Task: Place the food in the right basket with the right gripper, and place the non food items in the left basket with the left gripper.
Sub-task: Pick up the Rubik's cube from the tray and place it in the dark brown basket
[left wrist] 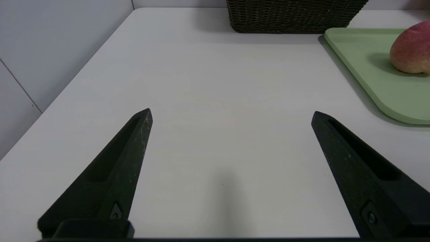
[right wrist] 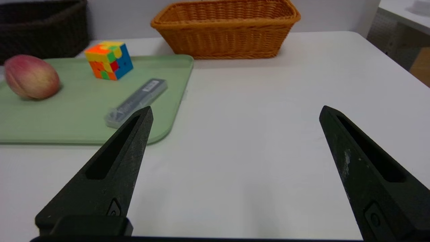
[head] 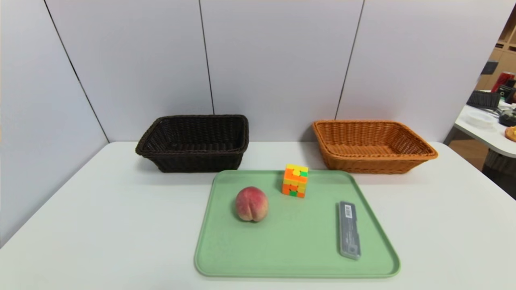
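Left wrist view shows the left gripper (left wrist: pixel 231 114) with its jaws spread wide and holding nothing, level above bare white table (left wrist: pixel 208 101); beyond it only the lower wall of the dark brown left basket (left wrist: pixel 295 16) is in frame, its rim cut off, and the peach (left wrist: pixel 411 48) is clipped by the picture's edge where it sits on the green tray (left wrist: pixel 362 64); the right wrist view shows the right gripper (right wrist: pixel 235 111) likewise released and empty over the table, one finger overlapping the near end of the grey case (right wrist: pixel 137 101), whose sticker is too small to read; past it stand the puzzle cube (right wrist: pixel 109 60), the peach and the orange-tan right basket (right wrist: pixel 228 30); the head view shows neither arm; there the peach (head: pixel 251 204), cube (head: pixel 295 180) and case (head: pixel 349 230) lie apart on the tray (head: pixel 298 241), the two baskets (head: pixel 193 143) (head: pixel 373 147) behind it, well apart, against the wall; both basket floors look bare, though the near walls hide part.
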`<state>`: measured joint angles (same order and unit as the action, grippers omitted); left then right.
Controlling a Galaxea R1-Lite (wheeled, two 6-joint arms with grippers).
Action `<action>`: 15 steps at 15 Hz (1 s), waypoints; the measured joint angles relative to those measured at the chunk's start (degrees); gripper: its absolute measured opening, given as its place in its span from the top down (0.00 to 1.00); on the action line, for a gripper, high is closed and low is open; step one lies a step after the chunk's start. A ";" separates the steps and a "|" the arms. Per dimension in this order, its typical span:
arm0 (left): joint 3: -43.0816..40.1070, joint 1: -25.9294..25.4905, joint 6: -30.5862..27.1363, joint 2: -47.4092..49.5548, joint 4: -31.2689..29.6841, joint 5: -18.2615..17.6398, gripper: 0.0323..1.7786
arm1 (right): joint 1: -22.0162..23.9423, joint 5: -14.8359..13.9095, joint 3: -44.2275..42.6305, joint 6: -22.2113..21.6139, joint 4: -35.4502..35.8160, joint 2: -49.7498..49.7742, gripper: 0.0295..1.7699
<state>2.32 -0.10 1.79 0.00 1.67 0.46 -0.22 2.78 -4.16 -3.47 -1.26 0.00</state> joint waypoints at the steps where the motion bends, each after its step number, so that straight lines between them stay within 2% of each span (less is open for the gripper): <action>1: 1.37 0.02 0.16 0.00 1.57 -0.46 0.05 | 0.04 1.33 -2.04 -1.32 -1.90 -0.05 0.03; 4: 6.47 0.10 0.24 -1.29 8.14 -2.26 0.05 | 0.01 4.60 -7.25 -2.26 -8.83 -1.23 0.03; 9: 13.75 0.26 0.22 -12.57 11.75 -2.66 0.05 | -0.49 5.12 -11.74 -2.56 -10.07 -9.09 0.03; 11: 17.44 0.26 0.22 -19.13 13.18 -3.18 0.05 | -0.83 5.13 -14.73 -2.58 -12.58 -13.30 0.03; 15: 27.97 0.26 0.24 -31.70 16.52 -4.05 0.05 | -1.21 5.24 -19.60 -2.63 -13.90 -21.58 0.03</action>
<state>30.28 0.16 2.04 -31.70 18.19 -3.58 -1.43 8.02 -23.76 -6.11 -15.15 -21.58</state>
